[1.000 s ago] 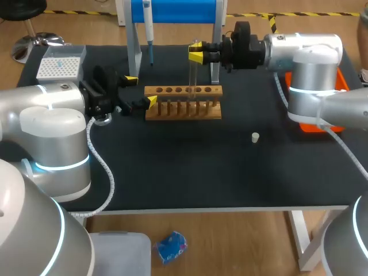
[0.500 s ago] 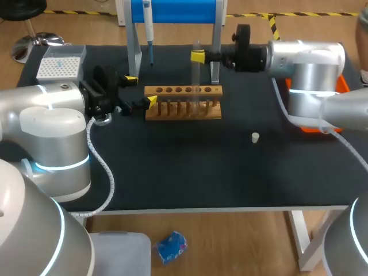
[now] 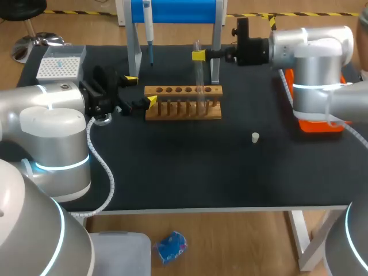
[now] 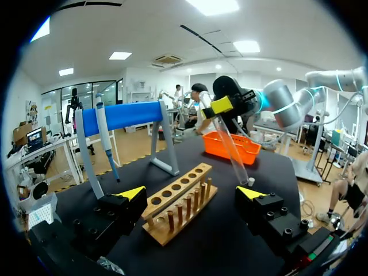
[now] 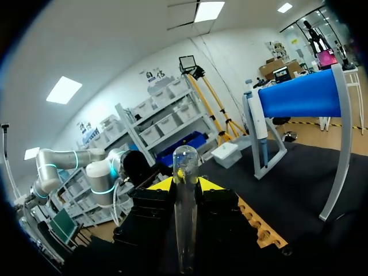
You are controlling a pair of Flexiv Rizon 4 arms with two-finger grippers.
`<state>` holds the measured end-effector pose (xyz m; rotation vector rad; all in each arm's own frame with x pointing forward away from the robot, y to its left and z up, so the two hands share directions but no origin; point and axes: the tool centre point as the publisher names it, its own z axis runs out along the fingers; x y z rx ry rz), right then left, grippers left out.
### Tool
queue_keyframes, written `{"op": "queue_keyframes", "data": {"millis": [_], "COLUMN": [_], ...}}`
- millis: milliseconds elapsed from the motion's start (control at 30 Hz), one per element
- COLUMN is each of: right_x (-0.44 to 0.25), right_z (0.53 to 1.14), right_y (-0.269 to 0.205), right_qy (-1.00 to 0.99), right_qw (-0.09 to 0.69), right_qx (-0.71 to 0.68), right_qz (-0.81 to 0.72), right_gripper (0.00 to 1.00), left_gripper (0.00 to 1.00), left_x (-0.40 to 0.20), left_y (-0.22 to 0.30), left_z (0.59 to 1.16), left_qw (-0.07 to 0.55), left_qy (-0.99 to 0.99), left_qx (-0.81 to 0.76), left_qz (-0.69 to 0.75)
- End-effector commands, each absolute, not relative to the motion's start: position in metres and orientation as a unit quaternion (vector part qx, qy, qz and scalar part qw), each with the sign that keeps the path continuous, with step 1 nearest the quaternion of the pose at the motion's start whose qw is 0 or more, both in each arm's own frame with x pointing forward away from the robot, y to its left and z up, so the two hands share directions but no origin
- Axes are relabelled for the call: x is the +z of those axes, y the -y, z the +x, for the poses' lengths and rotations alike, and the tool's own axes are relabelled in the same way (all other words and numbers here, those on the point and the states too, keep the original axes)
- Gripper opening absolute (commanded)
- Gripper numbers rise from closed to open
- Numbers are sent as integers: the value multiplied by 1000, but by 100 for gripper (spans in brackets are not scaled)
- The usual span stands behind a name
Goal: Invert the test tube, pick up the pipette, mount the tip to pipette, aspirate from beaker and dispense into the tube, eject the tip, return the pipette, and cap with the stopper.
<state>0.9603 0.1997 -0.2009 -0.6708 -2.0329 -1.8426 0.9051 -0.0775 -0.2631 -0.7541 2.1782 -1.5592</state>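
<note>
Right gripper, upper middle, is clamped on the clear glass test tube, upright over the wooden peg rack. Left gripper sits spread wide at the rack's left end.

The table has a black top. The rack is pale brown wood, and the test tube is clear glass. The pipette is white above and blue lower down; its stand has a bright blue bar on light grey legs. The tip box is whitish grey with a fine grid of dots. The tray is orange and the stopper off-white. The left arm and right arm are silver-grey with glowing pale blue rings. The left gripper and right gripper are black with yellow tips.
</note>
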Motion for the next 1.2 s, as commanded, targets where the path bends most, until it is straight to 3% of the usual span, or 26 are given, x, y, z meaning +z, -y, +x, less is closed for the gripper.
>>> {"op": "queue_keyframes", "data": {"millis": [33, 200, 400, 1200], "right_x": [-201, -204, -204, -234], "right_z": [958, 956, 960, 972], "right_y": [-197, -195, -194, -187], "right_qy": [675, 567, 536, 538], "right_qw": [191, 348, 427, 483], "right_qx": [-660, -661, -631, -539], "right_qz": [-268, -347, -364, -432], "right_gripper": [0, 0, 0, 0], "left_gripper": [100, 100, 100, 100], "left_x": [-265, -265, -265, -265], "left_y": [78, 78, 78, 78], "left_z": [905, 905, 905, 905], "left_qw": [180, 180, 180, 180], "left_qy": [-769, -769, -769, -769], "left_qx": [-552, -552, -552, -552], "left_qz": [-267, -267, -267, -267]}}
